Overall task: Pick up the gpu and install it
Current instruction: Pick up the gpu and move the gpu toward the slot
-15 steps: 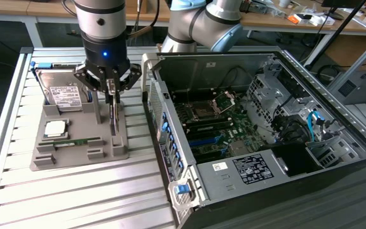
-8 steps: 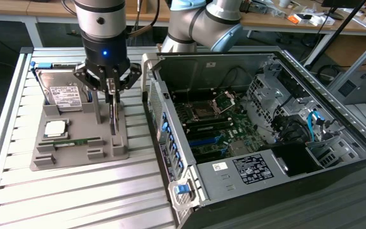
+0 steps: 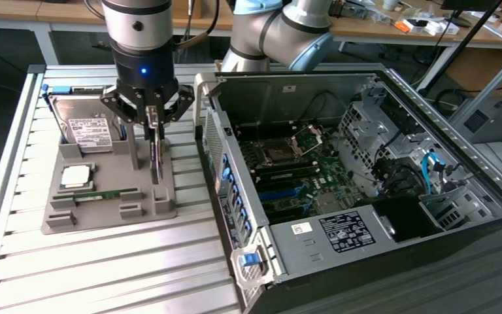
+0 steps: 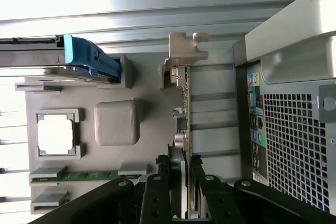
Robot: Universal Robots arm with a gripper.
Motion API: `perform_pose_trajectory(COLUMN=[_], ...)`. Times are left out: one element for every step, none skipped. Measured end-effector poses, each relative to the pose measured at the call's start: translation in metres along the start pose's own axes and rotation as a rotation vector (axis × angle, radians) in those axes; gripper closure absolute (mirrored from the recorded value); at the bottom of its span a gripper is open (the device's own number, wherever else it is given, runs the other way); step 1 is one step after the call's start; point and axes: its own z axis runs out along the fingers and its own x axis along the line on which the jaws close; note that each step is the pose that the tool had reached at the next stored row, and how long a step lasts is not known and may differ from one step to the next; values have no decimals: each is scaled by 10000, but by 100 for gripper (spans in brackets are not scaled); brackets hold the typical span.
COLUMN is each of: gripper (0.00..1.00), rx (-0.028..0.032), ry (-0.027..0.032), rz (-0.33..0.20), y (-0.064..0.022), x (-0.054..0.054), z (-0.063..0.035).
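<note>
Standing on edge, the gpu (image 3: pixel 155 160) hangs straight down from the jaws over the right half of the grey parts tray (image 3: pixel 102 219), in the left-centre of the exterior view. The jaws are pinching its upper edge, one on each face. Whether its lower edge still sits in the tray's slot or has cleared it, I cannot tell.

The exterior view shows the card only as a thin dark slab below the robot arm (image 3: pixel 138 39). The wrist view looks along it: a narrow green board edge (image 4: pixel 187 124) with small parts standing off one face, ending in a pale silver bracket (image 4: pixel 184 51) with a bent tab.

Also on the tray are a hard drive (image 3: pixel 91 131) in a blue-edged carrier, a square CPU (image 3: pixel 76 175) in its pocket, and a RAM stick (image 3: pixel 102 194) standing on edge. The wrist view shows the carrier's blue rail (image 4: pixel 89 59), the CPU (image 4: pixel 55 135) and the RAM stick (image 4: pixel 84 176).

An open computer case (image 3: pixel 365 163) lies just to the tray's right, with its motherboard (image 3: pixel 295 170) and blue cables (image 3: pixel 430 170) exposed. The wrist view shows its perforated rear panel (image 4: pixel 294 145).

Everything rests on a ribbed aluminium tabletop (image 3: pixel 102 275). Wooden workbenches (image 3: pixel 425 26) with clutter run along the top of the exterior view.
</note>
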Motion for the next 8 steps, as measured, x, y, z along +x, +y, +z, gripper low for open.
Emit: perform_pose_trajectory(gripper=[73,73,73,73,73,73,73,73], rx=[0,0,0,0,0,-1,0,0], ry=[0,0,0,0,0,-1,0,0], rz=[0,0,0,0,0,0,0,0], y=[0,0,0,0,0,0,1,1], x=[0,0,0,0,0,0,-1,-1], z=[-3,-7,-9,-12,-15,-17,-19,-21])
